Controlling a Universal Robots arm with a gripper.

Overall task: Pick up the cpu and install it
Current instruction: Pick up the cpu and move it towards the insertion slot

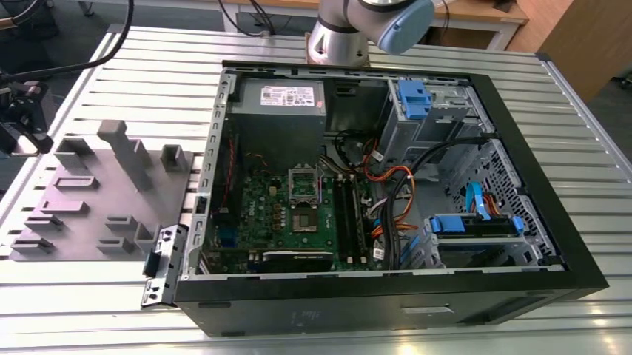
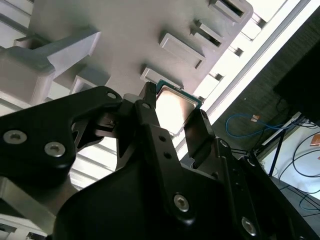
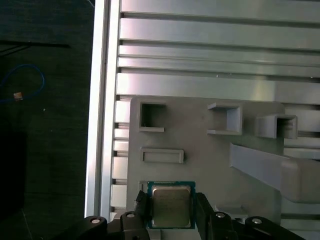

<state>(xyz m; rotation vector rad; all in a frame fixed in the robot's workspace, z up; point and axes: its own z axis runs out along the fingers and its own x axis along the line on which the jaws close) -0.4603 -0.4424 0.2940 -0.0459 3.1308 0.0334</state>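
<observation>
One open black metal computer case (image 1: 395, 314) stands well away from the tool; that is the install site, and I judge it not yet reached. One grey moulded fixture plate (image 3: 200, 150) lies directly beneath the tool. My one black two-fingered gripper (image 2: 175, 111) is drawn narrow onto the one silver-topped, green-rimmed square cpu (image 3: 171, 206), pinching its opposite edges well above the plate. This is the pick-up step. What follows calls for a level, slip-free hold.
</observation>
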